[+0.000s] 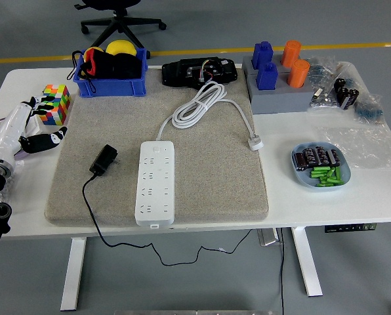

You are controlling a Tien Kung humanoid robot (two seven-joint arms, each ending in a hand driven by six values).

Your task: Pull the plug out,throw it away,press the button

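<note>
A white power strip (155, 183) lies lengthwise on the grey mat (208, 170), with nothing plugged into it. Its white cord is coiled behind it (197, 105) and ends in a white plug (255, 142) lying on the mat. A black adapter plug (104, 159) lies on the mat left of the strip, its black cable (94, 216) trailing off the table's front edge. My left hand (37, 128) hovers over the table's left side, fingers spread and empty, well left of the adapter. The right hand is out of view.
A colourful cube (54, 104) sits just behind my left hand. A blue bin (111, 84) with yellow and black items, a black device (199, 71), a grey block with blue and orange pegs (279, 92), plastic bags (353, 98) and a blue dish of batteries (320, 166) stand around the mat.
</note>
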